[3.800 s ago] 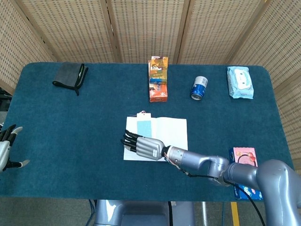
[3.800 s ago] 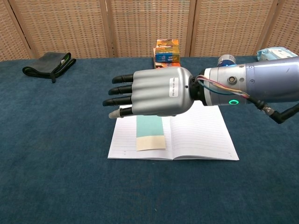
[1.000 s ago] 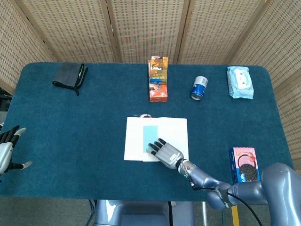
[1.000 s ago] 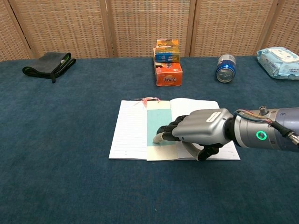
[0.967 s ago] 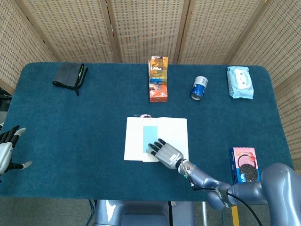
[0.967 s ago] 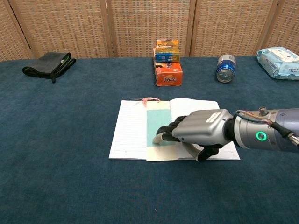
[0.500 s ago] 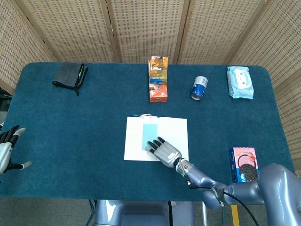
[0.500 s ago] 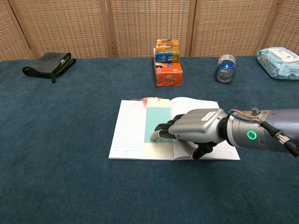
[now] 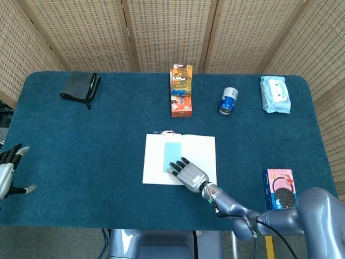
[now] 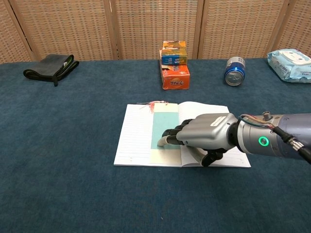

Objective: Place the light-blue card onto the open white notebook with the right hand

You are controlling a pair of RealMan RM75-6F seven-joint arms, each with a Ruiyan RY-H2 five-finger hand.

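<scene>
The right hand [image 10: 201,134] lay palm down on the open white notebook [image 10: 133,141], near the middle of the table [image 9: 81,151] and closer to its front edge. Its fingertips [image 10: 166,140] rested on the light-blue card [image 10: 164,127], and the hand gripped nothing; the fingers were slightly bent and pressed flat on the card. The card lay flat on the notebook, along the fold between the two pages, with its long side pointing to the back edge of the table. The lower end of the card was cream in colour, and a small red tassel [image 10: 151,103] showed at the top edge of the notebook just beside the card. The left hand [image 9: 7,167] was at the left front edge of the table, well apart from the notebook, with its fingers spread and holding nothing. At the back edge, an orange box [image 9: 181,90] stood in the middle, a blue can [image 9: 228,101] lay to its right, and a pack of wet wipes [image 9: 275,94] was near the back right corner. A dark pouch [image 9: 80,87] lay near the back left corner, and a cookie box [image 9: 280,189] was near the front right corner
</scene>
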